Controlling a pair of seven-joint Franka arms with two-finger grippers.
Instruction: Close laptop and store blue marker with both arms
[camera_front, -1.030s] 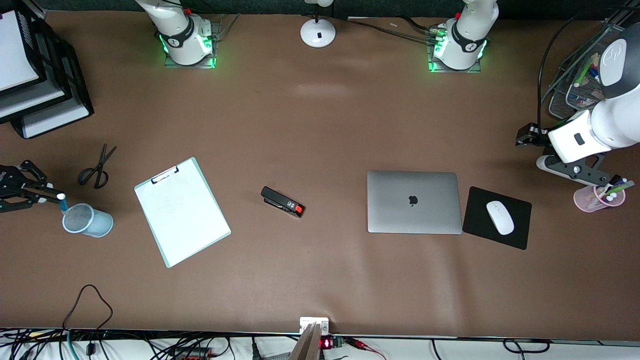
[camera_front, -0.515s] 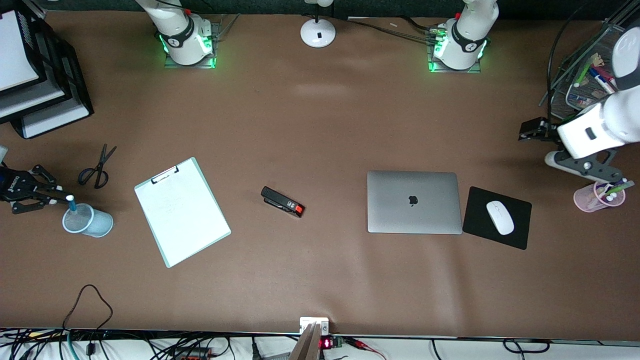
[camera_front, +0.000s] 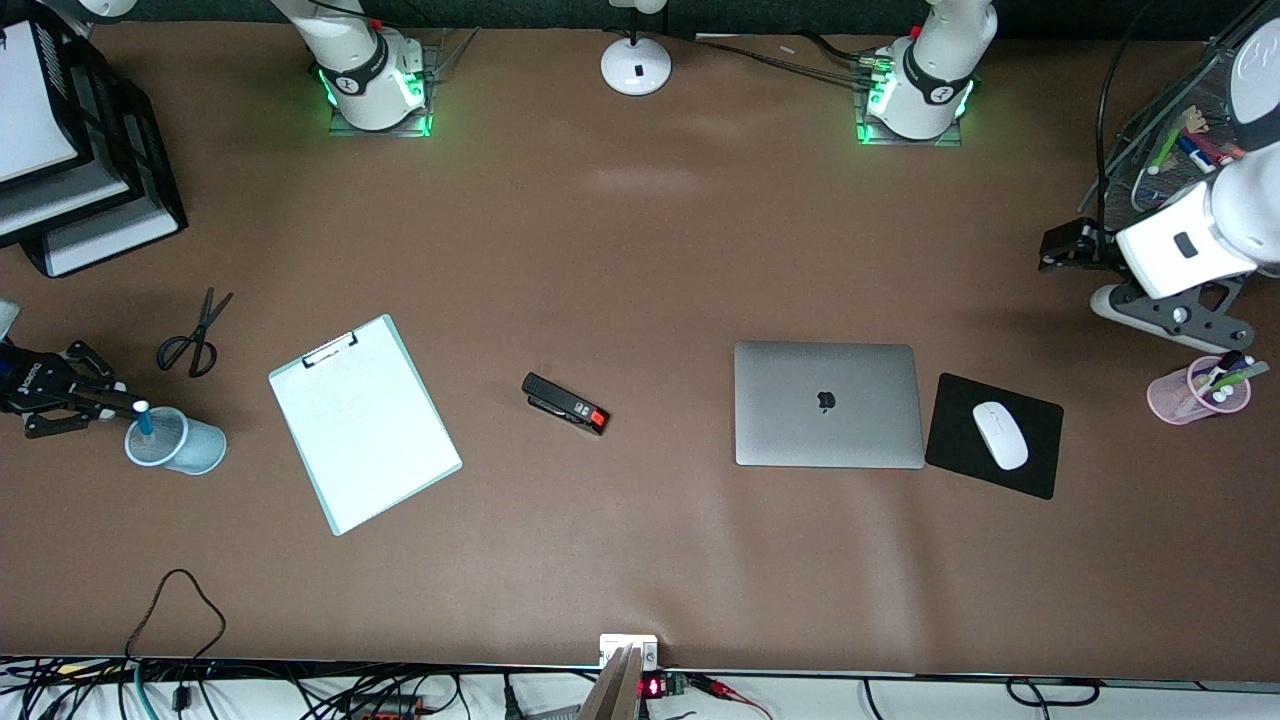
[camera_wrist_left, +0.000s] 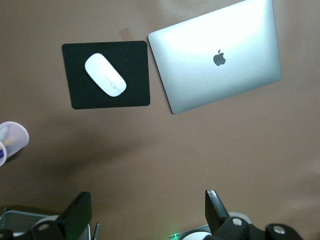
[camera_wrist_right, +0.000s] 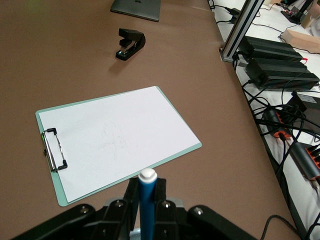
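Note:
The laptop (camera_front: 828, 404) lies closed, silver lid up with its dark logo, beside the mouse pad; it also shows in the left wrist view (camera_wrist_left: 215, 60) and at the edge of the right wrist view (camera_wrist_right: 136, 7). My right gripper (camera_front: 120, 407) is at the right arm's end of the table, shut on the blue marker (camera_front: 145, 420). The marker stands upright, pale cap up, with its lower end inside a light-blue mesh cup (camera_front: 180, 445). In the right wrist view the marker (camera_wrist_right: 148, 200) sits between the fingers. My left gripper (camera_front: 1062, 250) is open and empty, in the air over bare table at the left arm's end (camera_wrist_left: 145, 212).
A clipboard (camera_front: 365, 423) and black stapler (camera_front: 565, 403) lie between cup and laptop, scissors near the cup. A black mouse pad (camera_front: 960, 455) carries a white mouse (camera_front: 1000, 435). A pink pen cup (camera_front: 1198, 392) and wire basket (camera_front: 1165, 165) stand near the left arm; paper trays (camera_front: 70, 150) near the right.
The right gripper has lowered the blue marker into the mesh cup. The left gripper has risen and drifted slightly toward the wire basket.

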